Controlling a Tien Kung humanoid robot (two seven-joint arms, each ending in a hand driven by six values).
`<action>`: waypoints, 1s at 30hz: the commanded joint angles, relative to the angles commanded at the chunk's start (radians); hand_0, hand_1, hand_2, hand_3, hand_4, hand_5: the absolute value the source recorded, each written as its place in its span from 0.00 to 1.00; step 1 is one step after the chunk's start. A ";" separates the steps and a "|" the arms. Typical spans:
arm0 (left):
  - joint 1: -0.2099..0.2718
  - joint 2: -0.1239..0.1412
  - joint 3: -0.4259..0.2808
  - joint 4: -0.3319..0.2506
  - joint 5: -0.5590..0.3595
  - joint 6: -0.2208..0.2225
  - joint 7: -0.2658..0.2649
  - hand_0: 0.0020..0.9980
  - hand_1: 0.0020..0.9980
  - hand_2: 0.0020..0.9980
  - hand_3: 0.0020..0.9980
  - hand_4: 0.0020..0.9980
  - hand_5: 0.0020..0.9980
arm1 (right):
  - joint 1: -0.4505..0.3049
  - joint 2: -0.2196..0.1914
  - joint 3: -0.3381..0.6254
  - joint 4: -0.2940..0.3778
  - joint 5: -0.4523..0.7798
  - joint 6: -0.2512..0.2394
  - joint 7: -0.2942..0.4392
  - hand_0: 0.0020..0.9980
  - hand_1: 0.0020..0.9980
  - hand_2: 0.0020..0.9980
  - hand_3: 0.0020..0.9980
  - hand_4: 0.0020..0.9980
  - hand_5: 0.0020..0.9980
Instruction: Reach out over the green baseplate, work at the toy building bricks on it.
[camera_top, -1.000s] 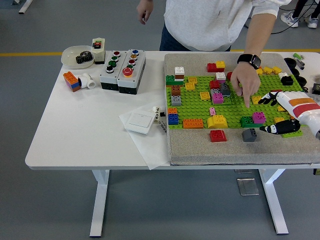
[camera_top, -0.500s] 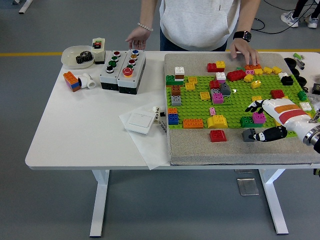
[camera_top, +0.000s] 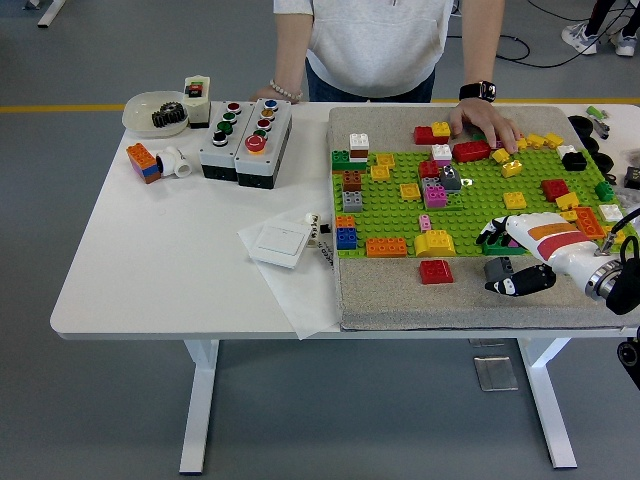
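Note:
The green baseplate (camera_top: 392, 216) lies on a grey mat and carries several coloured bricks. My right hand (camera_top: 499, 259) reaches in from the right over the plate's near right corner, fingers spread and holding nothing. Its black fingers (camera_top: 489, 233) lie over the spot where a green and a magenta brick stood, hiding most of them. The thumb (camera_top: 507, 285) points left over the mat. A grey brick (camera_top: 497, 267) sits on the mat between thumb and fingers. A person's hand (camera_top: 484, 123) with a watch rests at the plate's far edge, beside a red brick (camera_top: 471, 151).
A red brick (camera_top: 436, 271) lies on the grey mat (camera_top: 400, 297) just off the plate. On the white table to the left are a button box (camera_top: 246, 137), a white bowl (camera_top: 150, 110), a white switch (camera_top: 278, 243) and an orange-blue brick (camera_top: 143, 160). The person's other hand (camera_top: 272, 92) rests behind the button box.
My right hand has moved left and toward the near edge, now covering the green and magenta bricks. The person's hand has pulled back from mid-plate to the far edge.

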 joint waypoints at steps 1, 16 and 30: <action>0.000 0.000 0.000 0.000 0.000 0.000 0.000 0.82 0.82 0.83 0.67 0.68 0.66 | 0.002 0.001 -0.003 -0.005 0.000 0.000 0.000 0.47 0.54 0.59 0.62 0.92 0.20; -0.002 0.001 0.000 -0.002 0.003 0.001 0.001 0.82 0.82 0.83 0.67 0.68 0.65 | 0.029 0.021 -0.011 -0.092 0.000 -0.015 0.004 0.48 0.54 0.59 0.61 0.89 0.16; -0.002 0.001 -0.002 -0.003 0.008 0.004 0.004 0.82 0.82 0.83 0.67 0.68 0.66 | 0.047 0.034 -0.013 -0.161 0.000 -0.047 0.010 0.47 0.53 0.58 0.59 0.84 0.15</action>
